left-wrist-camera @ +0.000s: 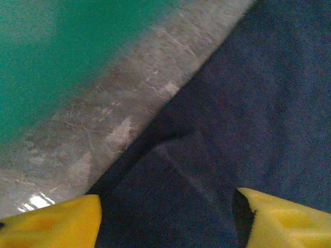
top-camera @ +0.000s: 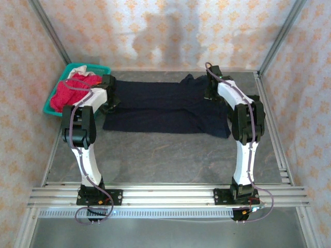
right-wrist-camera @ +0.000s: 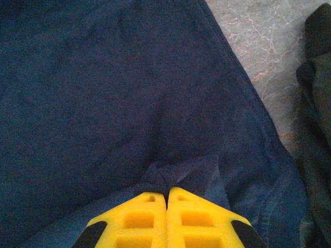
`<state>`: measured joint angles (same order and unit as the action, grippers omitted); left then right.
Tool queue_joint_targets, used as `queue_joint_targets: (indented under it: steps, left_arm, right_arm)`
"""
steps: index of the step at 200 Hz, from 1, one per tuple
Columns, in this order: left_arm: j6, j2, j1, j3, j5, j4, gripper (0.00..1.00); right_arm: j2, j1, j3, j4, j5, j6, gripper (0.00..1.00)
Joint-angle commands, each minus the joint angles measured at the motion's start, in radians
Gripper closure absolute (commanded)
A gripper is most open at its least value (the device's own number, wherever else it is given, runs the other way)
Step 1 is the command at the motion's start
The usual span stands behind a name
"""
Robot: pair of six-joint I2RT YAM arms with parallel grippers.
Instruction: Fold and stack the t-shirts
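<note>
**A:** Where does the navy t-shirt (top-camera: pixel 165 111) lie?

**B:** Spread out on the far half of the grey marbled surface (top-camera: pixel 165 157), its long side running left to right between the two arms. Both arms reach forward to it, one at each end.

**A:** And the left pincer (left-wrist-camera: pixel 168 206)?

**B:** Released. Its wrist camera shows the two yellow fingers (left-wrist-camera: pixel 57 222) well apart, low over the shirt's left edge. Navy cloth lies flat between them and nothing is pinched. A bare strip of the surface runs just beside that edge, and beyond it is the wall of the teal basket (top-camera: pixel 54 91).

**A:** The right pincer (right-wrist-camera: pixel 167 192)?

**B:** Clenched on the navy t-shirt. Its yellow fingers are pressed together, and a small ridge of the cloth is gathered up at their tips, near the shirt's right end.

**A:** Any other shirts?

**B:** A black shirt (right-wrist-camera: pixel 315 134) lies crumpled just beside the navy one's right edge. The right wrist view shows a little bare surface between them; whether they touch further along I cannot tell. The basket sits at the far left corner. It holds a magenta-red shirt (top-camera: pixel 67 94) heaped on the near side, with a white shirt (top-camera: pixel 78 68) behind it.
</note>
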<state>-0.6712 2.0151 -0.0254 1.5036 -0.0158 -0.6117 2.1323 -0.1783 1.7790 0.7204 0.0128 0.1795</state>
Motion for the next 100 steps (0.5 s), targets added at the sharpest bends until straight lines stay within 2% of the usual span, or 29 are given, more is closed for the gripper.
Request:
queue_joint_targets:
  steps: [1,8,31,62,100]
  left_arm:
    - [0.018,-0.123,-0.006,-0.041,-0.060,0.002,0.17]
    - [0.019,-0.155,0.002,-0.059,-0.069,0.003,0.11]
    - [0.015,-0.238,0.029,-0.122,-0.077,0.012,0.04]
    - [0.004,-0.300,0.057,-0.196,-0.058,0.031,0.03]
    - [0.004,-0.297,0.080,-0.221,-0.044,0.036,0.03]
  right_arm:
    - [0.013,0.011,0.051,0.005,-0.001,-0.012,1.00]
    - [0.016,0.011,0.059,0.008,0.000,-0.015,1.00]
    - [0.026,0.011,0.079,0.010,0.003,-0.020,1.00]
    - [0.055,0.011,0.119,0.013,0.013,-0.029,1.00]
    - [0.092,0.011,0.155,0.033,0.038,-0.024,0.99]
